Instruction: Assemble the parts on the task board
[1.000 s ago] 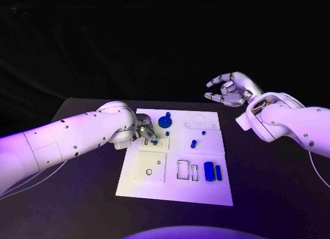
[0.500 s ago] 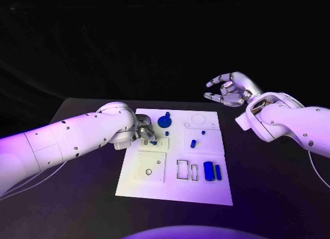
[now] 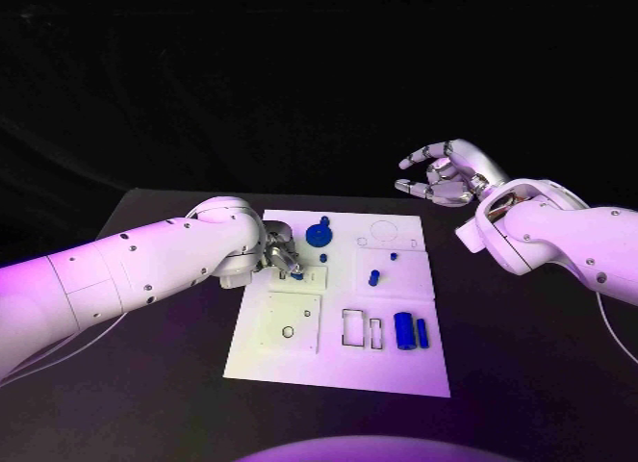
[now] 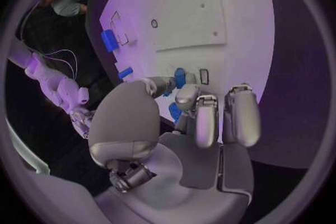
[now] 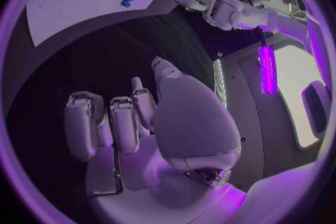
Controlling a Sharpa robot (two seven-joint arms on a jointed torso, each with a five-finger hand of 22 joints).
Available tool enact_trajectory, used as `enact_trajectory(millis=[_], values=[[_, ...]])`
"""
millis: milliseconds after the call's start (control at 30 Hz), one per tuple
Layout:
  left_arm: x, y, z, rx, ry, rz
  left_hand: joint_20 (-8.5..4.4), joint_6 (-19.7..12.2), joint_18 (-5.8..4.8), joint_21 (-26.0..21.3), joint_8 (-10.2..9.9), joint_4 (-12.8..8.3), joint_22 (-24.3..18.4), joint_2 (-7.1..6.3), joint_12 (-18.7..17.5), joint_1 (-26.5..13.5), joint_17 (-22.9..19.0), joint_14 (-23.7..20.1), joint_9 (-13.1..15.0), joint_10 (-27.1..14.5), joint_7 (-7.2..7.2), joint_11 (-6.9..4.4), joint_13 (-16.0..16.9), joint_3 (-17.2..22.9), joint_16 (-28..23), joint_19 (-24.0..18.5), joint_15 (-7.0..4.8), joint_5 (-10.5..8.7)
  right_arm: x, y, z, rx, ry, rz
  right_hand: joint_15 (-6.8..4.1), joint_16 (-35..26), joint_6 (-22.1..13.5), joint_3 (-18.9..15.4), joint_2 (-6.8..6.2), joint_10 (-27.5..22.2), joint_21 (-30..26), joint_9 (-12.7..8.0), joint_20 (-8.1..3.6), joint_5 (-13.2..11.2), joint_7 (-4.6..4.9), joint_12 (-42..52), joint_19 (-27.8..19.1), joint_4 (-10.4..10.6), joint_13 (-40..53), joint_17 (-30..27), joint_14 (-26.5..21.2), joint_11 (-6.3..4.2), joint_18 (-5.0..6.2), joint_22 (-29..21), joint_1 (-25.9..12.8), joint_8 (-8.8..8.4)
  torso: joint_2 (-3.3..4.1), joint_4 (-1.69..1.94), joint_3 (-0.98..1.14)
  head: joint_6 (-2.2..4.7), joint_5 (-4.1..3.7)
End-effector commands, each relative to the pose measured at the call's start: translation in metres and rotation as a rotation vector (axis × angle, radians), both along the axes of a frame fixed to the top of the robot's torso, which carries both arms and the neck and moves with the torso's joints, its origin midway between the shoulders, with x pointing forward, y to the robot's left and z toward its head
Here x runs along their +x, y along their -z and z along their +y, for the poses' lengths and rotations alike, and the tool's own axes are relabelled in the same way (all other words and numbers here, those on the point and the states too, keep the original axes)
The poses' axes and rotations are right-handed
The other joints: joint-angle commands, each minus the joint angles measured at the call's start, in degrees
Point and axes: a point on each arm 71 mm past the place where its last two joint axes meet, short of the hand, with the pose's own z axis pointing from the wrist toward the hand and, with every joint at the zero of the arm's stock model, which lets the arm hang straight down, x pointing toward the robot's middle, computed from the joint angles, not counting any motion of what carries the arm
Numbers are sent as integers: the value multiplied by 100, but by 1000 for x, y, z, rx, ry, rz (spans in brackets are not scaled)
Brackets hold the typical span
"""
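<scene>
The white task board lay mid-desk with blue parts on it: a round part near its far edge and two cylinders by its right edge. The left hand pinched a small blue part against the board. The right hand hovered beyond the board, fingers apart, holding nothing.

The worktop in front of me is black and matte; its far edge runs across the head view, with its far left corner visible. Beyond that edge hangs a dark, creased backdrop that takes up the upper part of the head view. My right wrist view shows a bright violet light strip standing upright in the room, with pale panels just beside it.
</scene>
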Motion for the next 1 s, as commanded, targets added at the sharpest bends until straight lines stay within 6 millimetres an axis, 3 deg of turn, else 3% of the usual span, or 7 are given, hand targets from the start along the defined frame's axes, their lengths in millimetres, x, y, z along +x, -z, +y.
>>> enact_trajectory(millis=[33,367,433,1000], values=[[0,1,1,29,17,1,-40,154,-92,34,42,-1036,6,20,-34,-41,1209,520,157,16,-117,-11,-12,991,31,-15,-28,47,0,1,1,-3,-14,4,-38,-33,38,28,6,-29,-36,-5,-29,37,-14,-29,40,6,44,537,367,-7,107,924,-64,22,3,-1,3,-1,-1],[-2,1,-3,32,28,6,-59,195,-96,42,99,-980,28,19,-66,-169,1248,530,198,54,-159,-42,-101,912,45,-2,-55,120,-1,1,1,-3,-13,4,-39,-35,38,33,9,-27,-43,-8,-31,41,-15,-30,37,9,42,534,367,-8,109,920,-80,25,4,-4,3,-9,2],[-2,1,-4,31,29,6,-66,255,-99,48,143,-947,43,18,73,-223,1262,534,221,166,-188,-63,120,843,51,6,-69,114,-1,1,1,-3,-13,4,-39,-35,38,33,9,-27,-43,-8,-31,41,-15,-30,37,9,42,534,367,-8,109,920,-80,25,4,-4,4,-10,-1],[0,3,-9,38,36,23,-117,331,-100,38,165,-663,44,40,125,-494,1274,536,261,188,-264,-122,176,426,55,14,-122,42,-1,1,0,-2,-12,4,-40,-38,38,35,10,-28,-44,-9,-32,43,-15,-33,38,10,39,530,366,-9,109,920,-92,27,4,-2,7,-18,-28]])
